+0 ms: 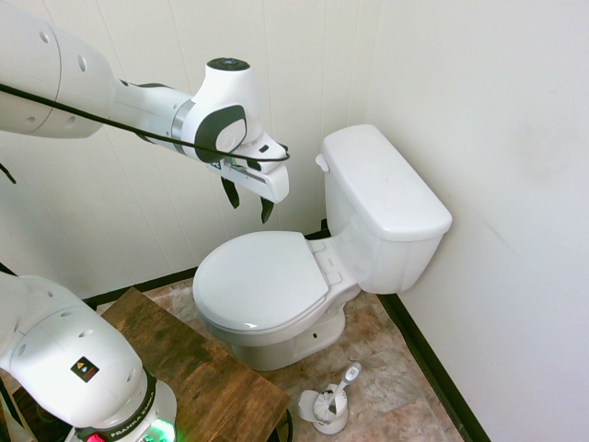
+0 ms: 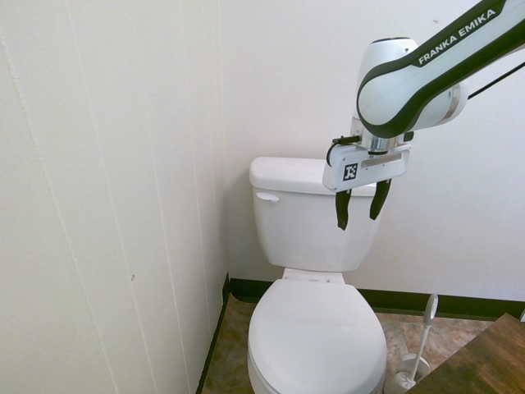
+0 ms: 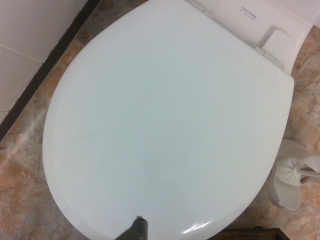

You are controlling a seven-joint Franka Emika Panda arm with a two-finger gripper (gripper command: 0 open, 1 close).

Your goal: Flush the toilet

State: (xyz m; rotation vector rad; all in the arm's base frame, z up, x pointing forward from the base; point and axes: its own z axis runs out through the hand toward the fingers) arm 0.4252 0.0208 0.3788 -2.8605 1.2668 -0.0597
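Note:
The white toilet (image 1: 276,285) stands in the corner with its oval seat lid (image 3: 165,120) down and its boxy tank (image 2: 308,217) against the wall. A small white flush lever (image 1: 321,163) sits on the tank's front near the panelled wall, also seen as the flush lever (image 2: 267,197). My gripper (image 1: 248,201) hangs in the air well above the closed lid, pointing down, open and holding nothing. It is level with the tank's upper part and apart from the lever. In the second exterior view the gripper (image 2: 362,208) shows in front of the tank's right half.
A white toilet-brush holder (image 1: 328,405) with its brush stands on the tiled floor beside the bowl, also visible as the brush holder (image 2: 410,369). A dark wooden board (image 1: 198,364) lies near the arm's base. Walls close in on two sides of the toilet.

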